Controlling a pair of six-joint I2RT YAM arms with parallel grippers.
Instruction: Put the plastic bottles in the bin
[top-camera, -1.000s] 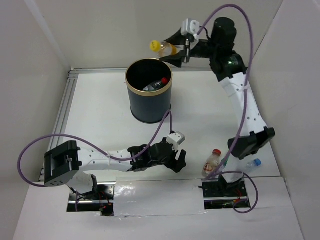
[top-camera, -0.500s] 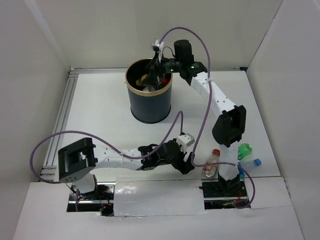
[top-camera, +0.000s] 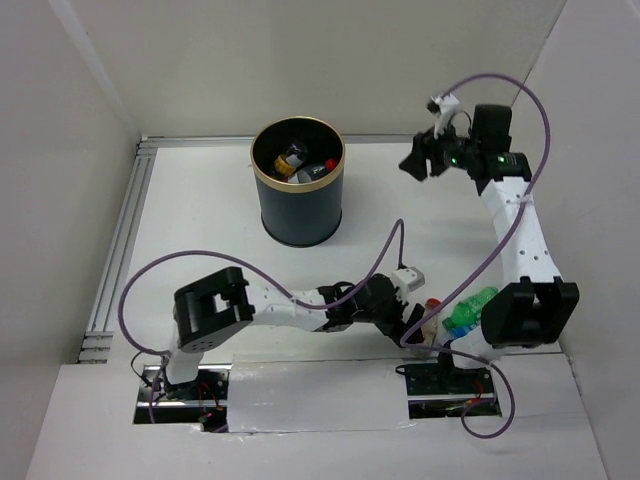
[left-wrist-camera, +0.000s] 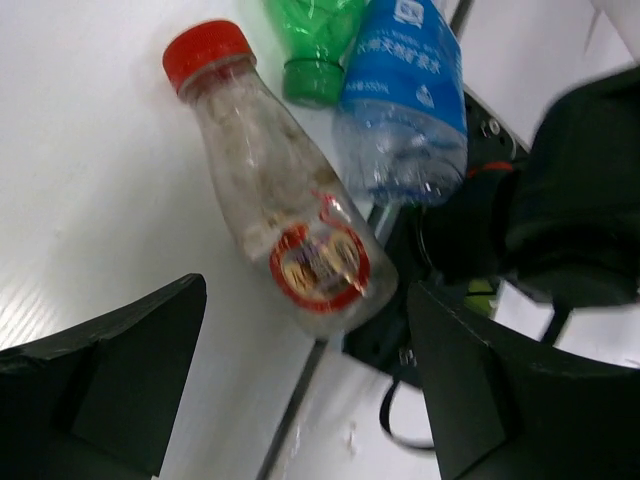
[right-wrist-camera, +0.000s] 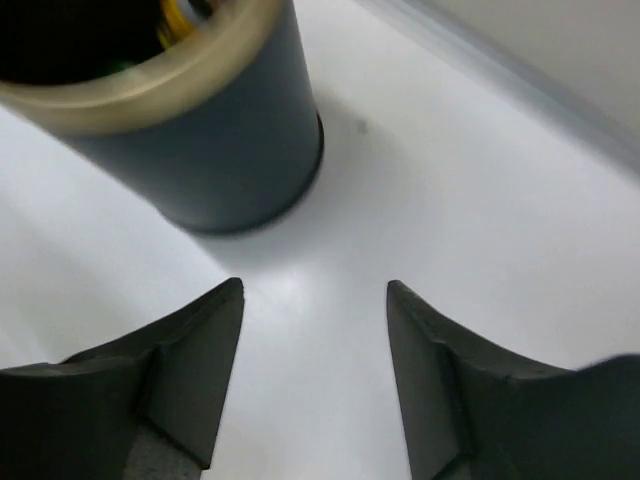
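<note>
**A:** Three bottles show on the worktop (top-camera: 200, 230), all at the left tool (left-wrist-camera: 305, 295). The red-cap bottle (left-wrist-camera: 280, 190) lies between its fingers (left-wrist-camera: 120, 370), with the green bottle (left-wrist-camera: 310, 40) and blue-label bottle (left-wrist-camera: 405, 90) just beyond.

**B:** Left tool state?

**A:** Fingers wide apart, one on each side of the red-cap bottle, no contact that I can see. A second ago it was short of the bottle. It has reached in since.

**B:** Right?

**A:** The right tool (top-camera: 420, 160) is empty, fingers apart. A second ago it carried the yellow-cap bottle, and half a second ago it was over the bin (top-camera: 298, 215). Now it's pulled back, with the bin ahead to its left, well apart. The yellow-cap bottle (top-camera: 290, 155) sits in the bin with others.

**B:** Meaning?

**A:** That drop is done, one more binned. My guess is the left tool closes on the red-cap bottle next, and the right tool is free for the green or blue-label one.
</note>
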